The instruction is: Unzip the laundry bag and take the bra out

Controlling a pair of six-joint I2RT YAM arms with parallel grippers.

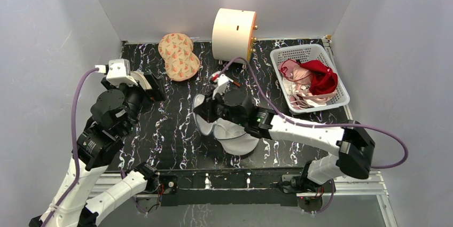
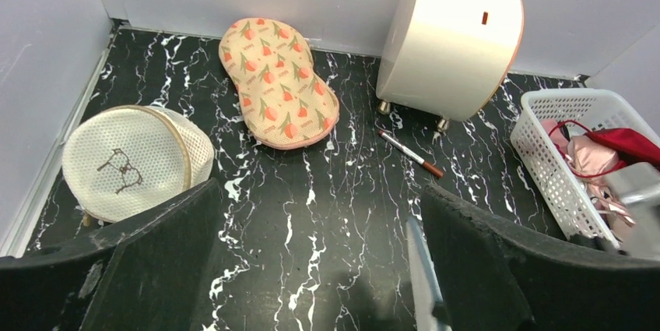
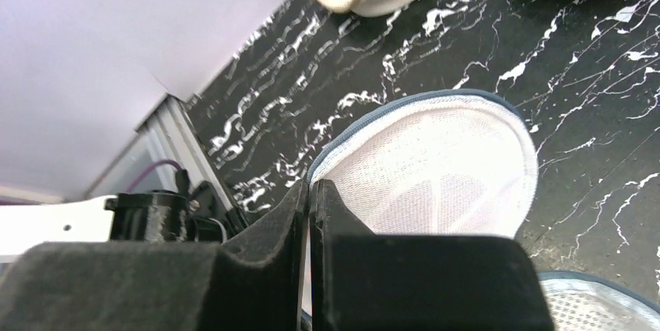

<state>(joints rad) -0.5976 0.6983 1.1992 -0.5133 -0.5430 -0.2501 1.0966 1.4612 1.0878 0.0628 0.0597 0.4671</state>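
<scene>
The laundry bag (image 1: 241, 142), white-grey mesh with a grey-blue rim, lies at the table's middle front. One round mesh panel (image 3: 444, 167) stands up in the right wrist view, and a second part (image 3: 599, 308) lies low at the right. My right gripper (image 1: 202, 110) (image 3: 310, 191) is shut at the panel's rim, with a thin edge between the pads. My left gripper (image 1: 155, 85) (image 2: 319, 269) is open and empty, held high at the left. No bra shows in the bag. Pink satin pieces (image 1: 299, 72) lie in a basket; I cannot tell if one is the bra.
A white basket (image 1: 342, 85) (image 2: 545, 152) at the back right holds pink pieces and a red garment (image 1: 323, 77). A cream round pouch (image 2: 128, 163), an orange patterned pouch (image 1: 179, 56), a white drum (image 1: 234, 33) and a marker pen (image 2: 410, 153) lie behind.
</scene>
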